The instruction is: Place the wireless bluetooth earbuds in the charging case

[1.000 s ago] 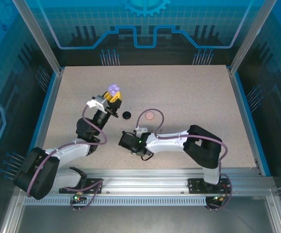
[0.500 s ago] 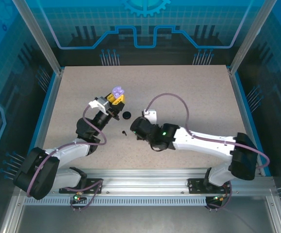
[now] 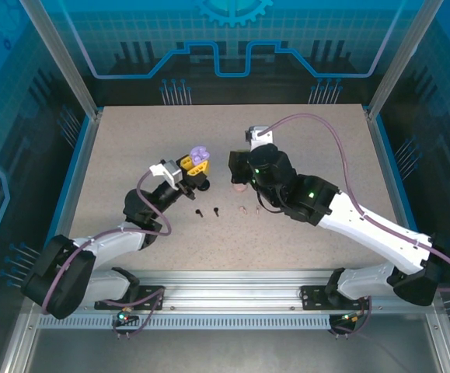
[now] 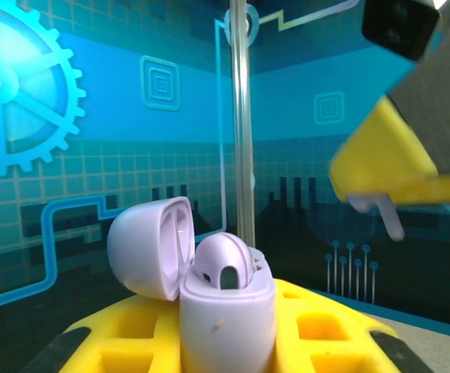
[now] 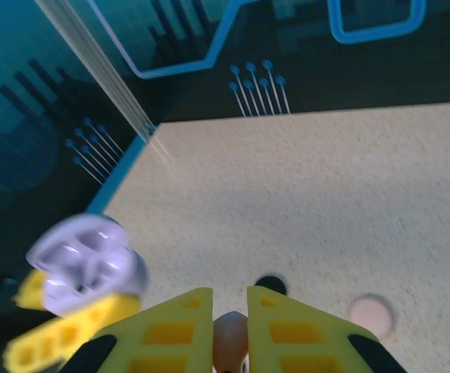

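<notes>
Clenched on the left: grasping the purple charging case (image 4: 226,322) with the left gripper (image 3: 193,165), one yellow finger (image 4: 123,334) pressed to each side of its body. Holding it upright in the lower middle of the left wrist view, with the lid (image 4: 147,249) swung open to the left. Raised off the table (image 3: 310,140), left of centre in the top view.

Clenched on the right too: pinching a pale purple earbud (image 5: 230,338) in the right gripper (image 5: 230,295), at the bottom middle of the right wrist view, with only a narrow slit between the yellow fingers (image 5: 170,330). Seen also at the upper right of the left wrist view, with a pale stem (image 4: 388,217) hanging below the yellow fingertip, up and to the right of the open case and apart from it.

Lying loose on the table, below centre in the top view, in a rough row: two black earbuds (image 3: 199,212) to the left, two pale earbuds (image 3: 244,210) to the right, too small to tell pink from purple. Resting flat at the lower right of the right wrist view: a round pink case (image 5: 371,313); left of it, near the fingertips, a small black case (image 5: 270,284). Cannot tell whether anything sits inside the purple case.
</notes>
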### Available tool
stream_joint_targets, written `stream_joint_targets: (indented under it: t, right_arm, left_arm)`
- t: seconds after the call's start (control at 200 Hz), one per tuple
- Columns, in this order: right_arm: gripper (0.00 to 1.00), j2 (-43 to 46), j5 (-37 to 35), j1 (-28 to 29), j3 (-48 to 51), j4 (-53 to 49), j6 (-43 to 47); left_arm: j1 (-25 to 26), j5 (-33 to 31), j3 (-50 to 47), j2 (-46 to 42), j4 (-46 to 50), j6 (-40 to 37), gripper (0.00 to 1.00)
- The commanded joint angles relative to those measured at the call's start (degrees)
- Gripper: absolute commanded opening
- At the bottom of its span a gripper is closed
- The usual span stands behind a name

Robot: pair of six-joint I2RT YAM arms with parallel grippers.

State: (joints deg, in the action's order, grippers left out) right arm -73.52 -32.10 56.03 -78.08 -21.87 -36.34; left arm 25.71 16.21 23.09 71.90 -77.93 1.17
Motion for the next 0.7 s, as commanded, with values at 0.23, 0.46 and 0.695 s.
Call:
stream_joint_targets:
  t: [0.23, 0.46, 0.695]
  right_arm:
    - [0.13, -2.8, 5.7, -0.5, -2.8, 11.1, 6.9]
    - [0.13, -4.3, 6.0, 0.2, 0.2, 17.9, 7.3]
    - [0.13, -5.0, 4.8, 1.0, 4.3, 24.5, 6.9]
  left_arm:
    - [2.1, 2.4, 2.3, 3.1, -2.2, -1.1, 0.0]
    - [2.2, 2.4, 3.5, 4.1, -2.2, -1.2, 0.0]
    - [2.2, 2.3, 3.9, 4.6, -2.2, -1.3, 0.0]
